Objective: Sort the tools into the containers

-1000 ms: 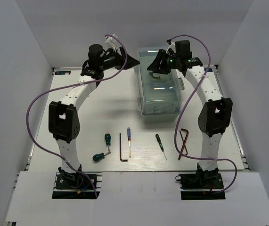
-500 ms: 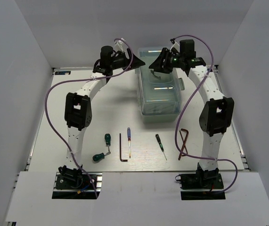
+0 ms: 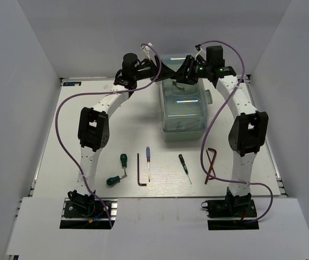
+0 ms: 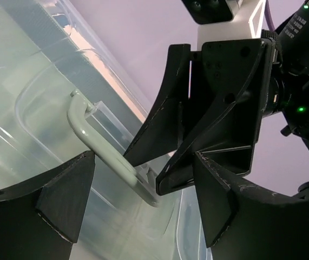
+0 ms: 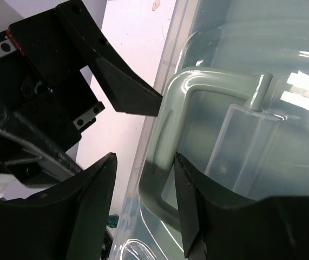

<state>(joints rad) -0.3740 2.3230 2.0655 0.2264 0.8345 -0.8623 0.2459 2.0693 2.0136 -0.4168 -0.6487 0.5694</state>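
Observation:
The mint-green toolbox [image 3: 184, 111] stands shut at the back centre, its translucent lid [image 5: 262, 157] down. The pale handle [image 5: 168, 141] rises between the fingers of my right gripper [image 5: 145, 157], which is open, with a gap on the left side. My left gripper [image 4: 143, 157] is open just beside it, and the handle's end [image 4: 108, 154] and the right gripper's fingers [image 4: 219, 108] lie between its own. From above, the left gripper [image 3: 164, 71] and the right gripper [image 3: 183, 73] almost meet over the box's back edge. The tools lie on the table in front.
Along the near table lie two green-handled screwdrivers [image 3: 123, 159] [image 3: 112, 180], a dark hex key [image 3: 139, 172], a blue-handled screwdriver [image 3: 148, 156], a thin dark screwdriver [image 3: 184, 165] and reddish-brown hex keys [image 3: 211, 162]. White walls close in on both sides.
My left arm has swung right, and its open gripper has gone from beside the toolbox to its back edge, next to the right gripper. The right gripper has barely shifted.

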